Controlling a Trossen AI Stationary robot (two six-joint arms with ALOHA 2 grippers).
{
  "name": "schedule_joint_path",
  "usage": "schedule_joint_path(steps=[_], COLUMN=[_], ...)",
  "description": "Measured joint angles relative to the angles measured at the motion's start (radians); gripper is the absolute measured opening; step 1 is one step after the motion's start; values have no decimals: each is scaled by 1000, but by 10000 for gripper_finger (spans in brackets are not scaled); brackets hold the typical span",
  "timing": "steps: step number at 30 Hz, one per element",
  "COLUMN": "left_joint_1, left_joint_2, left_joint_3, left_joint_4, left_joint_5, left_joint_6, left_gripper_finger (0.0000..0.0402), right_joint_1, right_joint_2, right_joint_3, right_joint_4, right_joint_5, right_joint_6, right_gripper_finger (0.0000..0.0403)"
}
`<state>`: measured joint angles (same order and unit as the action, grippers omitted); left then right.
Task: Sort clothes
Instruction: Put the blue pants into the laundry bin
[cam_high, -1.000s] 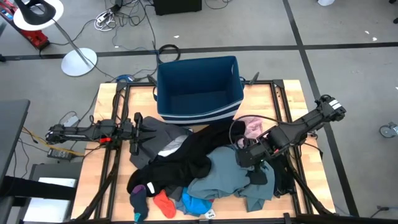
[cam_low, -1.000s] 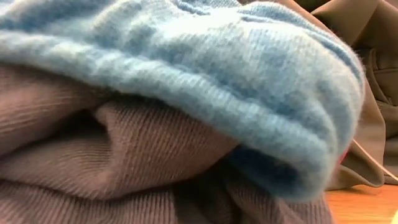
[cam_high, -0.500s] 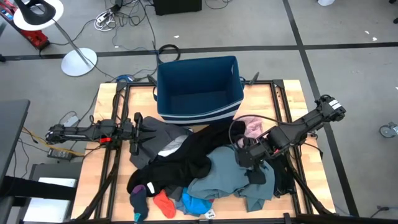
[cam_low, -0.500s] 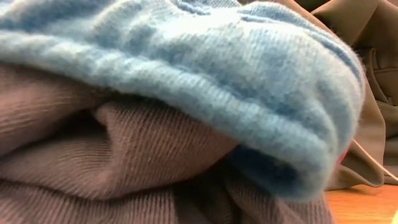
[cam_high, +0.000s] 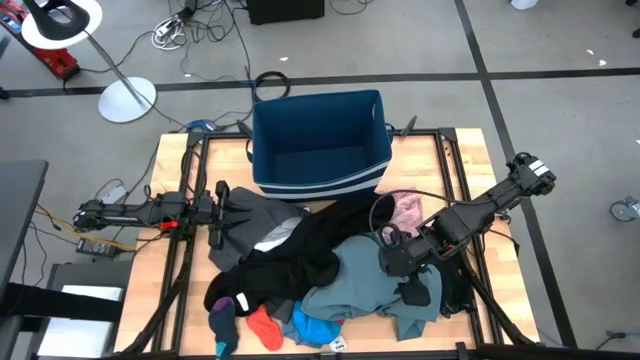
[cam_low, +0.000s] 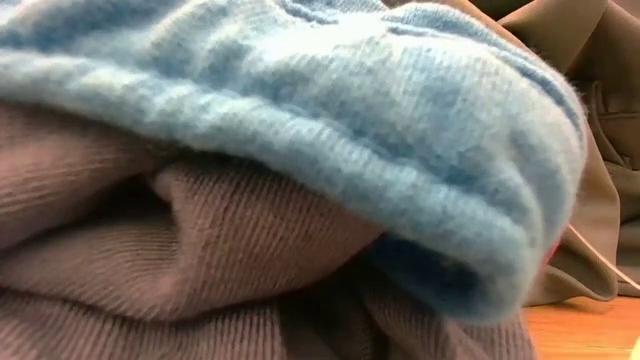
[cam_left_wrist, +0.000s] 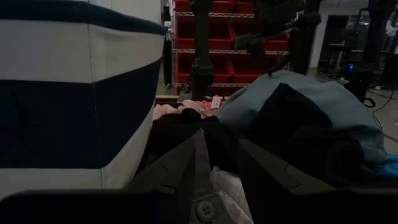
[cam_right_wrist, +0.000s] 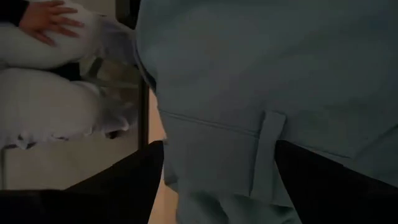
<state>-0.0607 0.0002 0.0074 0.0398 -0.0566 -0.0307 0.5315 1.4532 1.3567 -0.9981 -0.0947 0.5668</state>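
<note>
A pile of clothes lies across the middle of the table: a black garment (cam_high: 300, 250), a grey-teal one (cam_high: 360, 280), a dark grey one (cam_high: 255, 212), a pale pink one (cam_high: 407, 208), and small orange-red (cam_high: 265, 328), bright blue (cam_high: 315, 328) and maroon (cam_high: 222, 308) pieces at the near edge. My right gripper (cam_high: 395, 262) is open, low over the grey-teal garment (cam_right_wrist: 249, 81), with a fold between its fingers. My left gripper (cam_high: 218, 215) waits open at the dark grey garment's (cam_left_wrist: 202, 180) left edge. My right gripper comes at the grey-teal garment slanting down from the table's right, beside a belt loop (cam_right_wrist: 272, 149). The cloth stands between the open fingers (cam_right_wrist: 124, 186). I cannot tell whether the fingers touch it.
The blue bin with white stripes (cam_high: 320, 185) stands at the table's far middle, just behind the pile; it also shows in the left wrist view (cam_left_wrist: 74, 93). A person sits beyond the table (cam_right_wrist: 50, 37). Bright blue knit (cam_low: 350, 120) over ribbed cloth fills the low view.
My right gripper has gone a little toward the table's near edge over the grey-teal garment. The clothes have kept their places.
</note>
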Motion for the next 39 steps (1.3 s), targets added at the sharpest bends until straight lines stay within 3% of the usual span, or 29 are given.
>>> schedule_joint_path(steps=[6,14,20,24,28,35,39], left_joint_1=[0,0,0,0,0,0,0], left_joint_2=[0,0,0,0,0,0,0], left_joint_3=[0,0,0,0,0,0,0], left_joint_4=[0,0,1,0,0,0,0], left_joint_5=[0,0,0,0,0,0,0], left_joint_6=[0,0,0,0,0,0,0], left_gripper_finger=[124,124,124,124,124,124,124], right_joint_1=[10,-4,-45,-83,-108,-117,-117], right_joint_2=[4,102,166,195,198,192,190], right_joint_3=[-45,-100,-100,-100,-100,-99,-99], right_joint_4=[5,21,10,15,42,48,42], right_joint_5=[166,185,332,343,308,301,295], right_joint_6=[-52,-121,-127,-128,-147,-199,-190], right_gripper_finger=[309,309,309,304,244,24,23])
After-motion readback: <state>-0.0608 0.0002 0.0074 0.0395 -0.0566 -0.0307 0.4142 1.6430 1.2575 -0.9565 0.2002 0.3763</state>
